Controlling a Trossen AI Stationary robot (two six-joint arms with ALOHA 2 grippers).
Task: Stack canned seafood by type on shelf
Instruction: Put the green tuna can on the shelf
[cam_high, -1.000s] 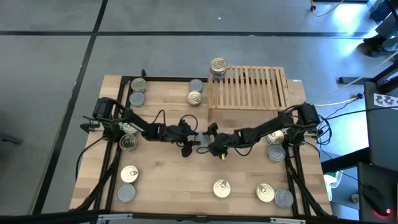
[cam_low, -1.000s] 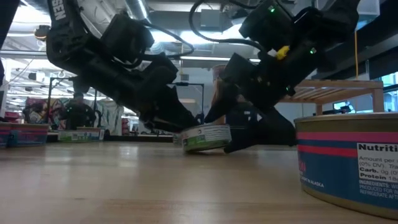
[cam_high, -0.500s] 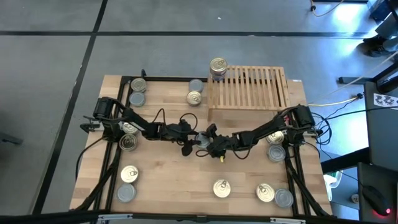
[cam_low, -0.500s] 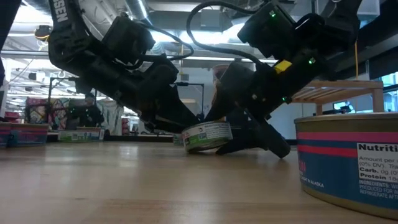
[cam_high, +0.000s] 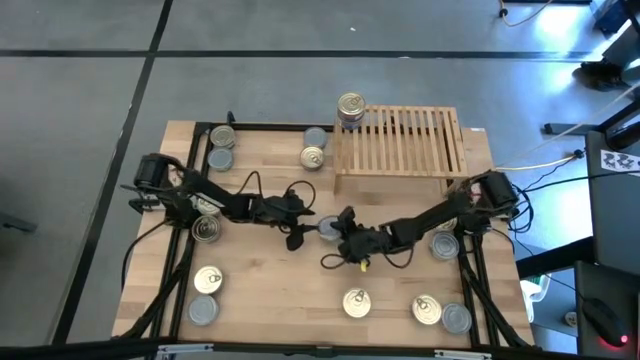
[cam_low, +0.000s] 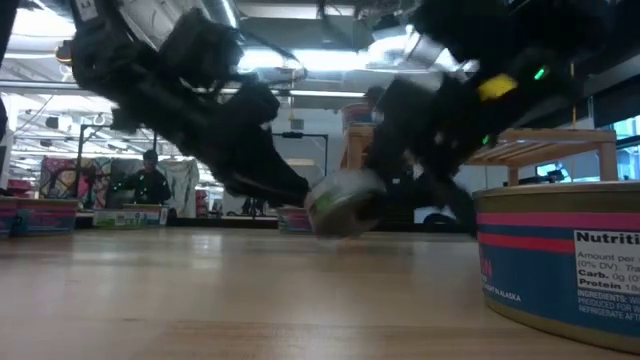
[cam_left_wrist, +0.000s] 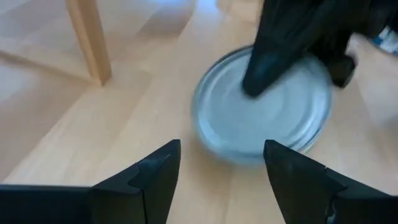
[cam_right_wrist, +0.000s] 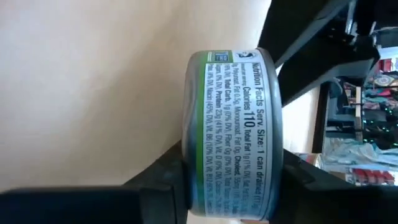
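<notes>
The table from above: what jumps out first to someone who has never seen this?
Two dark arms meet mid-table, where the right tool is shut on a green-labelled can while the left tool sits open just beside it. Other tins lie scattered along the table's edges. The slatted wooden shelf at the far side holds only a small stack of cans at its left corner.

Bright ceiling lights — arms motion-blurred in low view, soft shadows
</notes>
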